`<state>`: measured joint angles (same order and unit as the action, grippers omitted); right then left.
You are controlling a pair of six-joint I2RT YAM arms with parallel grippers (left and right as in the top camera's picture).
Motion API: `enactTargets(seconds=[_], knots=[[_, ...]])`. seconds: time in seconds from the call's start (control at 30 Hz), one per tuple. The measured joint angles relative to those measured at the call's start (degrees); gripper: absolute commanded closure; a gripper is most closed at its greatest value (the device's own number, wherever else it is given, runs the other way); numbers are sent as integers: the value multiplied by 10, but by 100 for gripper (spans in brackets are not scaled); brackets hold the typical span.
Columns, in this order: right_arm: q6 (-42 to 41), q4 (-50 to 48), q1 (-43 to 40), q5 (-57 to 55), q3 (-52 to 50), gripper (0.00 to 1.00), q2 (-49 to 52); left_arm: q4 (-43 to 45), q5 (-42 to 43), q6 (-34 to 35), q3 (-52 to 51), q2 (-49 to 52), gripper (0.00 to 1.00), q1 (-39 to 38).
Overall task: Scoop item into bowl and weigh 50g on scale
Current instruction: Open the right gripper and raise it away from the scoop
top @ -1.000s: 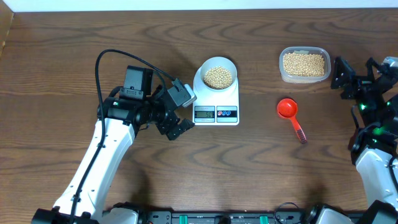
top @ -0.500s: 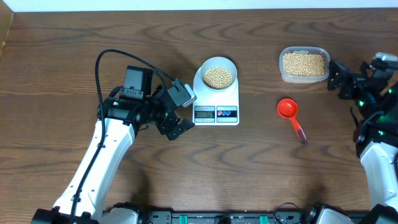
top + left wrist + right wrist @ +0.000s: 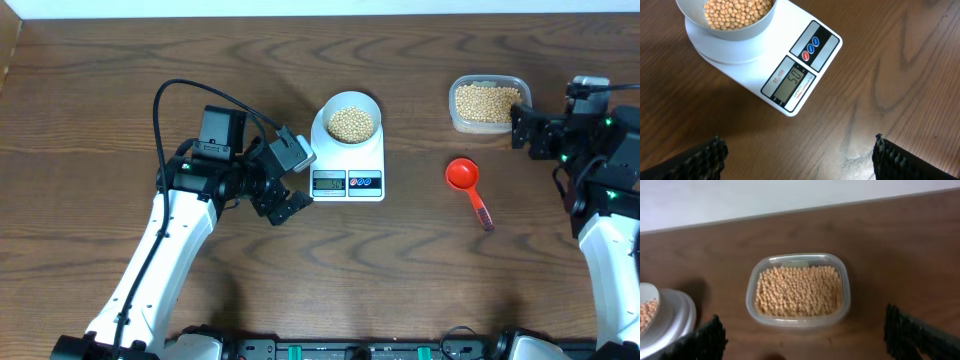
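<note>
Bowl (image 3: 351, 98): beans (image 3: 351, 124), on scale (image 3: 372, 160) for weighing.
Left gripper (image 3: 797, 147): beside scale, spread, empty.
Right gripper (image 3: 801, 325): far right, spread, empty.

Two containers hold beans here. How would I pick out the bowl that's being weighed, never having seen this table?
Find the white scale in the middle of the table. The bowl sits on its far end, beyond the display, holding beans. Unlike the clear rectangular tub standing on the wood to the right, it is round and white.
</note>
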<state>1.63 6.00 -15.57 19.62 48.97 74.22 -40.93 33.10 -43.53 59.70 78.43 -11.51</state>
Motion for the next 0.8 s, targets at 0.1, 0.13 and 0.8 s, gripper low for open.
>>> enactTargets(seconds=[0.1, 0.13, 0.8], knots=[[6, 39, 19, -18, 17, 1, -1, 0, 0, 0, 0, 0, 5, 0], [7, 45, 23, -20, 20, 1, -1, 0, 0, 0, 0, 0, 5, 0], [-43, 90, 44, -29, 40, 1, -46, 0, 0, 0, 0, 0, 5, 0]])
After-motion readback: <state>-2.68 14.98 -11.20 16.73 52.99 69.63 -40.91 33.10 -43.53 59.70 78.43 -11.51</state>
